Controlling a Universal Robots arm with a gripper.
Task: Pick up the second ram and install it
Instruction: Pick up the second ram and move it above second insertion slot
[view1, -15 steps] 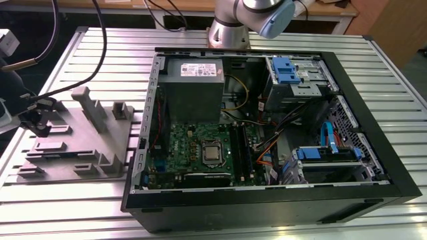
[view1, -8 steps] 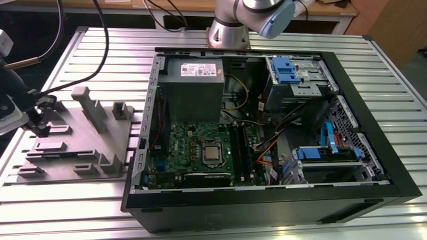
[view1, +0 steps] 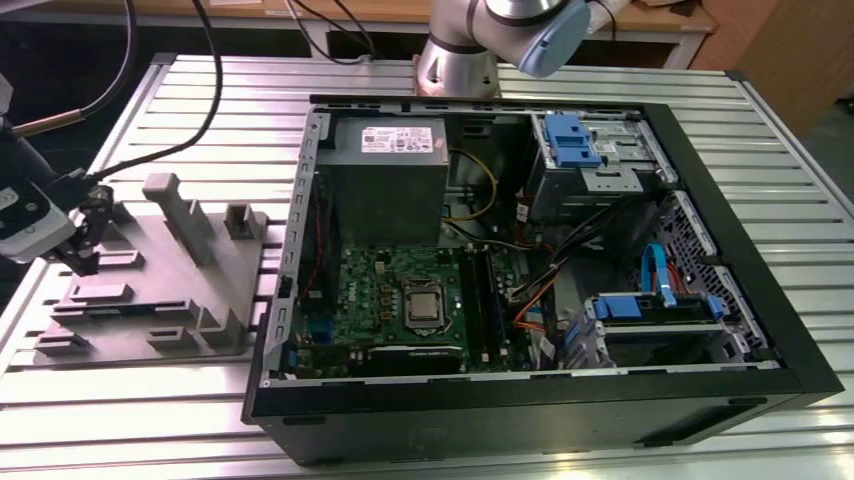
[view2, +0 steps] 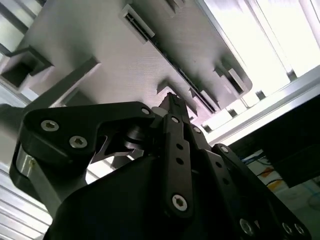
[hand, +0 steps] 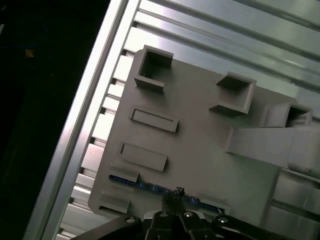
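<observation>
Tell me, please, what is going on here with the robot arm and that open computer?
The robot arm's claw hangs over the grey fixture tray, which sits at the exterior view's left of the open computer case. In the first wrist view its tip is right by the ram stick, which lies in a slot along the tray's edge. Whether the claw has hold of the stick cannot be told. The stick is not yet in the motherboard.

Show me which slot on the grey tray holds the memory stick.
The edge slot of the tray, right by the gripper: the memory stick sits in it. The two inner slots show only grey plastic.
</observation>
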